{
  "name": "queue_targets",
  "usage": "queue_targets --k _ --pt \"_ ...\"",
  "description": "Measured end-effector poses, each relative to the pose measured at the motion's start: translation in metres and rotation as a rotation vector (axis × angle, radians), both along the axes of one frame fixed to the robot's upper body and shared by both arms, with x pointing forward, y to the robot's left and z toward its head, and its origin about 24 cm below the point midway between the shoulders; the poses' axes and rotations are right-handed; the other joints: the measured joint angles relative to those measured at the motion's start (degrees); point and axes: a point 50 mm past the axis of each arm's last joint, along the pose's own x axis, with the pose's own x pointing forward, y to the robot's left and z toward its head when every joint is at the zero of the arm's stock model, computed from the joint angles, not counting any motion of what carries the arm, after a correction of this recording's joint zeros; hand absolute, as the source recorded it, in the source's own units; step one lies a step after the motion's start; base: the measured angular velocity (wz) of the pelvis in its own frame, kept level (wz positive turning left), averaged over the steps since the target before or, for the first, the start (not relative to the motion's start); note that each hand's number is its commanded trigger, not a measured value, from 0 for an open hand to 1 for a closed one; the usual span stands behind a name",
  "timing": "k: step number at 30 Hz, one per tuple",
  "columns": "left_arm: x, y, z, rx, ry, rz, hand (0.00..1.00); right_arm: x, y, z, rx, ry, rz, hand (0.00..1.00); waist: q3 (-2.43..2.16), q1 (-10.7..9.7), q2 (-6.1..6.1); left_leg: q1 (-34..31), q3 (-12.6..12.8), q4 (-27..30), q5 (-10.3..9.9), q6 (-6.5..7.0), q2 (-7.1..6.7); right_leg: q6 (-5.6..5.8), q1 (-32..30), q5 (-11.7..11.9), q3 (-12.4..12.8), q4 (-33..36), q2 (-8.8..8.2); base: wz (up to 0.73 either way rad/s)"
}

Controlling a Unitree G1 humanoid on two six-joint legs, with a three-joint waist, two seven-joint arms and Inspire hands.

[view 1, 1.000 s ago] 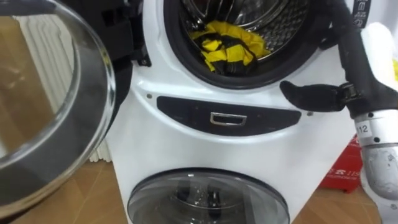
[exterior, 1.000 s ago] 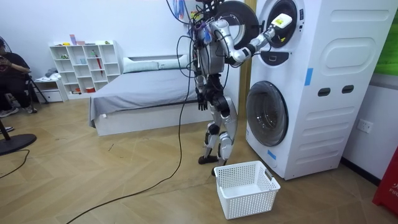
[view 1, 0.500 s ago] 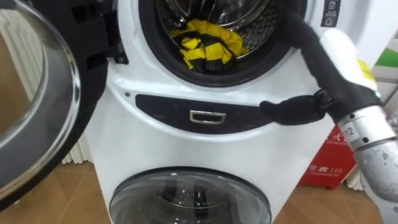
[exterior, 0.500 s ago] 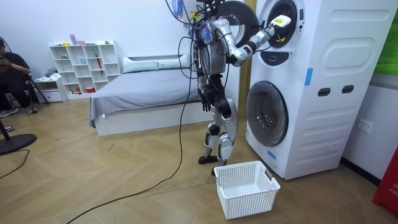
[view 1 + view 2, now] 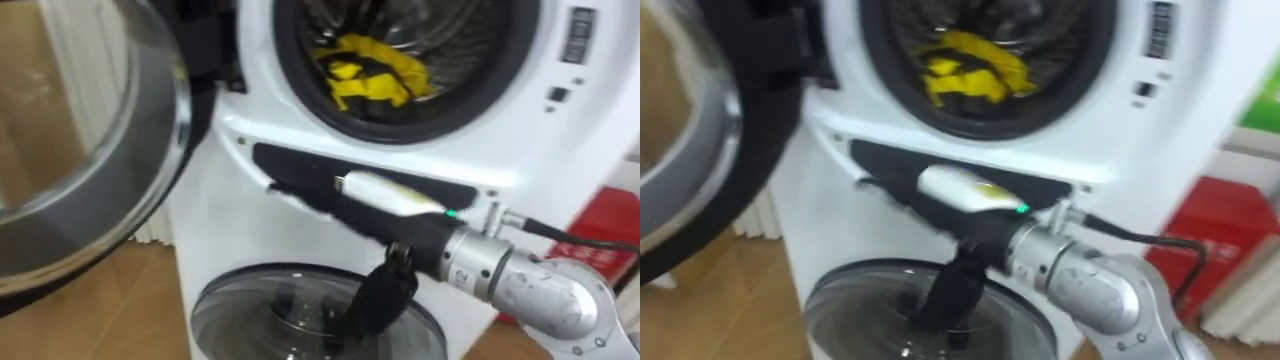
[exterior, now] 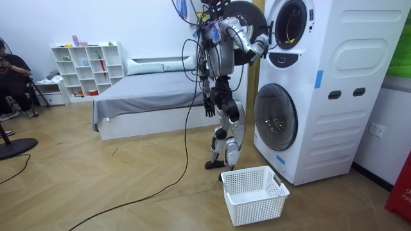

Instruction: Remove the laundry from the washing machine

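The right hand (image 5: 395, 215) has come out of the drum (image 5: 450, 30), fingers straight and empty. The yellow-black clothes (image 5: 370, 72) remain inside, so the pick likely needs repeating. The left hand (image 6: 207, 106) hangs at the hip; it is open.

The right hand (image 5: 385, 195) is smeared by motion across the washing machine's (image 5: 560, 150) dark panel (image 5: 272, 157), and the left hand (image 6: 207, 106), hanging by the robot's hip in the room view, is small. The upper drum (image 5: 460, 30) is cut by the top edge, and the yellow and black cloth's (image 5: 370, 70) dark parts merge with the dark rim. The open door (image 5: 100, 150) on the left runs off the left edge, the lower door (image 5: 250, 310) off the bottom edge, and a blurred red thing (image 5: 610, 215) off the right edge.
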Motion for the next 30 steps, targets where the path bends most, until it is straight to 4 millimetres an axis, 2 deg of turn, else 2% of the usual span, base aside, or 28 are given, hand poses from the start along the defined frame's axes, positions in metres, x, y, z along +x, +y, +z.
queue_targets --k 1,5,8,9,12,15,20,23,25,27,29,30 --pt "0.000 0.000 0.000 0.001 0.003 0.003 0.00 0.000 0.002 0.002 0.006 0.013 0.028 0.00 0.14 0.3 -0.06 0.3 -0.4 0.0 -0.2 0.33 -0.03 0.34 0.6 -0.2 -0.4 -0.3 -0.09 0.22" --pt "0.003 0.000 0.000 0.003 -0.008 0.011 0.00 -0.005 0.005 0.004 -0.003 0.041 0.101 0.00 0.20 1.4 -0.14 1.7 -0.5 -0.8 -0.8 1.05 -0.09 0.96 2.2 -0.6 -0.4 -0.9 -0.21 0.05" --pt "0.004 0.001 0.001 0.008 -0.012 0.018 0.00 -0.008 0.007 0.004 -0.012 0.059 0.143 0.00 0.42 1.6 -0.02 3.3 -0.5 -2.1 -1.1 1.39 -0.42 1.70 3.2 -1.0 0.8 -0.9 -0.27 0.01" --pt "0.004 0.001 0.001 0.007 -0.013 0.019 0.00 -0.008 0.007 0.004 -0.019 0.065 0.153 0.00 0.53 1.6 0.04 4.1 -0.5 -2.8 -1.2 1.49 -0.82 1.66 3.7 -1.1 2.0 -1.0 -0.16 0.05" --pt "0.007 0.001 0.001 0.007 -0.020 0.019 0.00 -0.009 0.008 0.005 -0.034 0.066 0.176 0.00 0.60 1.6 0.05 5.2 -0.5 -4.2 -1.4 1.96 -1.22 -0.35 4.2 -1.1 3.7 -1.0 -0.14 0.02" --pt "0.010 0.001 0.001 0.007 -0.027 0.016 0.00 -0.009 0.009 0.007 -0.041 0.052 0.195 0.00 0.91 1.3 0.21 5.9 -0.5 -5.2 -1.4 2.00 -1.33 -0.29 4.4 -1.2 4.1 -1.1 -0.11 0.03" --pt "0.008 0.001 0.000 0.020 -0.031 0.043 0.00 -0.010 0.009 0.013 -0.024 -0.011 0.178 0.00 1.15 0.6 0.54 6.6 -0.7 -6.0 -1.4 2.02 -1.24 -0.21 5.2 -1.2 4.2 -2.0 0.08 0.04" --pt "0.004 -0.003 -0.002 0.025 -0.035 0.076 0.00 -0.012 0.001 0.033 0.003 -0.147 0.114 0.00 1.40 -0.7 1.08 6.6 -0.5 -6.1 -1.4 2.08 -1.16 -0.21 5.3 -1.2 4.3 -2.1 0.13 0.06" --pt "-0.003 -0.009 -0.005 0.008 -0.029 0.117 0.00 -0.011 -0.012 0.052 0.052 -0.284 0.020 0.00 1.34 -2.0 1.76 7.2 -0.5 -6.2 -1.4 2.08 -1.18 -0.20 5.9 -1.2 4.2 -2.1 0.07 0.07" --pt "-0.009 -0.012 -0.007 -0.002 -0.024 0.139 0.00 -0.010 -0.023 0.064 0.084 -0.369 -0.056 0.00 1.45 -2.8 2.26 7.7 -0.5 -6.3 -1.4 2.09 -1.14 -0.18 6.4 -1.2 4.6 -2.1 0.12 0.04" --pt "-0.017 -0.014 -0.008 -0.008 -0.015 0.150 0.00 -0.010 -0.032 0.074 0.124 -0.440 -0.116 0.00 1.38 -3.5 2.77 7.8 -0.2 -6.6 -1.5 2.24 -1.01 -0.07 6.5 -1.1 5.2 -2.3 0.23 -0.08" --pt "-0.024 -0.016 -0.009 -0.012 -0.002 0.158 0.00 -0.011 -0.036 0.079 0.148 -0.483 -0.142 0.00 1.12 -4.1 3.34 7.8 0.0 -6.6 -1.5 2.25 -0.93 0.03 6.7 -1.0 5.4 -2.6 0.26 -0.09"
